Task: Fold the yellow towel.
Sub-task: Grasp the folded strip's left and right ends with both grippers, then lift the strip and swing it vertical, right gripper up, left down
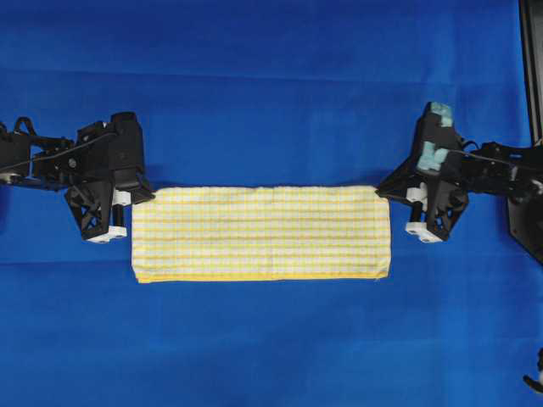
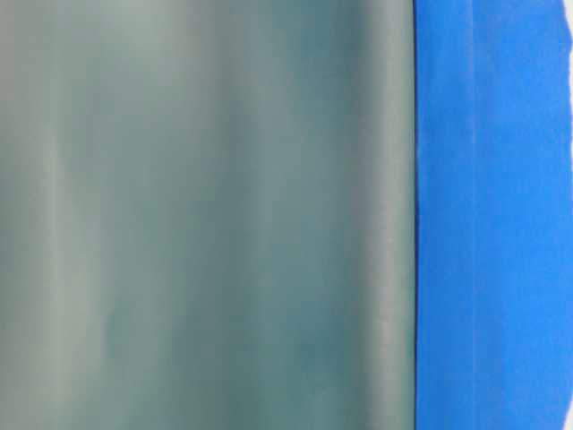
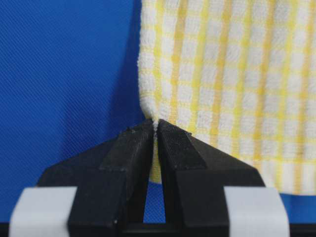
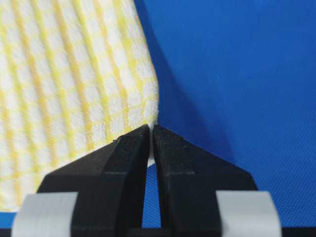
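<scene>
At the left of the overhead view, the left tool (image 1: pixel 125 197) is pinched tight on the top left corner of the yellow towel (image 1: pixel 263 233). The towel lies in the middle of the frame as a long strip on the blue cloth (image 1: pixel 271 76) over the tabletop, and looks folded once already. At the right, the right tool (image 1: pixel 399 192) is pinched on the top right corner. I think the next fold should bring one short end over to the other, keeping the edges lined up.

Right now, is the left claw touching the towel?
Touching. The left wrist view shows the left claw shut on the towel's corner.
</scene>
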`<state>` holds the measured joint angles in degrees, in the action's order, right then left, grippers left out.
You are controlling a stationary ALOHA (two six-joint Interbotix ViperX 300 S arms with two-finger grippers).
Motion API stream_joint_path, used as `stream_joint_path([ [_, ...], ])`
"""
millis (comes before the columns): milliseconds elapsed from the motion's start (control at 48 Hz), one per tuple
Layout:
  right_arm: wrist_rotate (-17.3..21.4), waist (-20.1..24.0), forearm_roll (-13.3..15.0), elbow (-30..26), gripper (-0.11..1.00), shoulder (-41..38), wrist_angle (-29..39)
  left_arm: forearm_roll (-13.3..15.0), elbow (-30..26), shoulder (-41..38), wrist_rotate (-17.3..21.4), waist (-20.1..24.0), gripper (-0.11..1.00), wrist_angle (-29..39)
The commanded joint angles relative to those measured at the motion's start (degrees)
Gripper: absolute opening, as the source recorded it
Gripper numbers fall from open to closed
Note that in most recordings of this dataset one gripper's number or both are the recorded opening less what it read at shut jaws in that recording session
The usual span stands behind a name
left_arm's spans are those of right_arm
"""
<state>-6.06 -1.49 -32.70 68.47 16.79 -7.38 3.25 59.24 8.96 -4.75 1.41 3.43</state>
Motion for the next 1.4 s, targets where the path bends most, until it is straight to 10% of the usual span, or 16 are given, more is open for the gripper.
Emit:
stream_joint_path([
  [0, -0.44, -0.44, 0.18, -0.53, 0.05, 3.96, 0.79, -0.09, -2.37, 3.87, 0.00, -0.09, 0.03, 2.81],
  [521, -5.63, -3.69, 0.79, -1.76, 0.05, 19.07, 8.00, 0.00, -4.22, 15.12, -0.79, -2.02, 0.03, 7.73],
  [1376, -7.12, -26.02, 4.57, -18.11, 0.05, -3.25, -0.35, 0.18, -11.07, 3.69, -2.99, -16.52, 0.03, -10.37],
])
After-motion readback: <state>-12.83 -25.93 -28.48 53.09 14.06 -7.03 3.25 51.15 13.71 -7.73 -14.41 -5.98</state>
